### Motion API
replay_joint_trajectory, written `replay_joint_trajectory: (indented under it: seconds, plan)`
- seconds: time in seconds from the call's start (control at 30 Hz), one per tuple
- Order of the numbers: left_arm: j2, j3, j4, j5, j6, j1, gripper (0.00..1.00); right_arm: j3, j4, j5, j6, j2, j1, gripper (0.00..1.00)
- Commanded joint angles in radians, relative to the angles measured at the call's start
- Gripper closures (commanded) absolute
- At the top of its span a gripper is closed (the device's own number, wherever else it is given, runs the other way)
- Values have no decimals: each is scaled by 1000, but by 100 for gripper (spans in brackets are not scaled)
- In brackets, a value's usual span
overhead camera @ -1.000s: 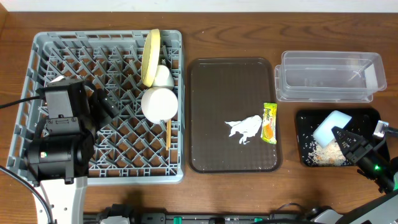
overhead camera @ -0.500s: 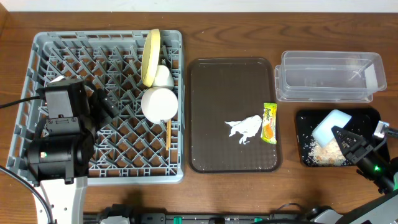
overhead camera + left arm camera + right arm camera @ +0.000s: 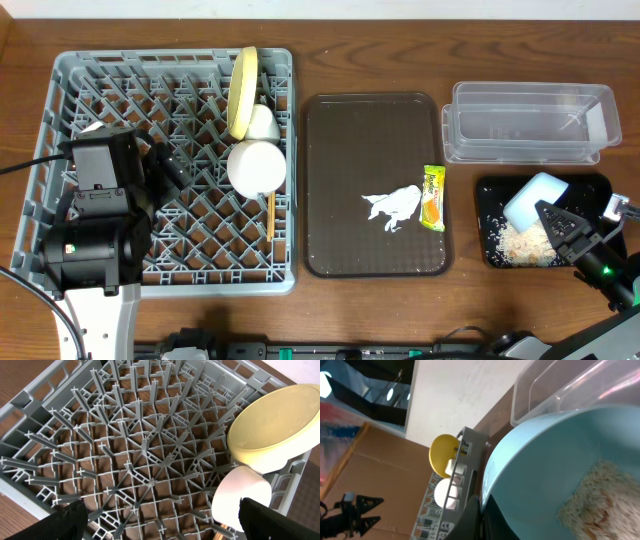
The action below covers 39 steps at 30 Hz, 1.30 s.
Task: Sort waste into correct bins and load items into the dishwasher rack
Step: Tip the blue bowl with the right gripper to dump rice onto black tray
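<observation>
The right gripper (image 3: 547, 213) is clamped on the rim of the light blue bowl (image 3: 533, 198). The bowl is tilted over the black tray (image 3: 492, 200), at 4 o'clock on the surface (image 3: 400, 50). Rice scraps (image 3: 520, 245) lie in the tray, and more show inside the bowl in the right wrist view. The clear container (image 3: 525, 125) sits at 12 o'clock from the tray.

The brown tray (image 3: 360, 150) at centre carries the napkin (image 3: 393, 207), with the snack wrapper (image 3: 433, 197) touching it at 3 o'clock.

The left gripper (image 3: 162, 522) hangs spread wide and holding nothing over the dishwasher rack (image 3: 150, 100), at 9 o'clock. The rack's 3 o'clock side holds the yellow plate (image 3: 243, 92) on edge, the white cup (image 3: 263, 124), the white bowl (image 3: 257, 166) and the chopsticks (image 3: 270, 215).
</observation>
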Motion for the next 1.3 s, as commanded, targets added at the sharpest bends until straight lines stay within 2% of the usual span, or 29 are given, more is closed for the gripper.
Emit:
replay_joint_trajectory:
  seconds: [0.0, 0.13, 0.23, 0.57, 0.63, 0.8, 0.9, 1.0, 1.1, 1.17, 1.27]
  plan:
    - [1, 5, -2, -9, 5, 6, 3, -2, -6, -49, 25, 2, -15, 99]
    - [1, 5, -2, -9, 5, 6, 3, -2, 28, -47, 0, 2, -17, 99]
    - [1, 5, -2, -9, 5, 6, 3, -2, 50, -69, 87, 2, -17, 99]
    - [1, 5, -2, -9, 5, 6, 3, -2, 85, -85, 88, 2, -17, 99]
    - [1, 5, -2, -9, 5, 6, 3, -2, 82, -103, 151, 2, -17, 99]
    - [1, 5, -2, -9, 5, 6, 3, -2, 143, -78, 154, 2, -17, 99]
    - [1, 5, -2, -9, 5, 6, 3, -2, 167, -58, 257, 2, -17, 99]
    - [1, 5, -2, -9, 5, 6, 3, -2, 187, -112, 220, 2, -17, 99]
    - [1, 5, -2, -9, 5, 6, 3, -1, 216, -123, 299, 1, -20, 99]
    - [1, 5, -2, -9, 5, 6, 3, -1, 236, -122, 275, -1, -20, 99]
    - [1, 5, -2, -9, 5, 6, 3, -1, 243, -123, 325, -1, -22, 99]
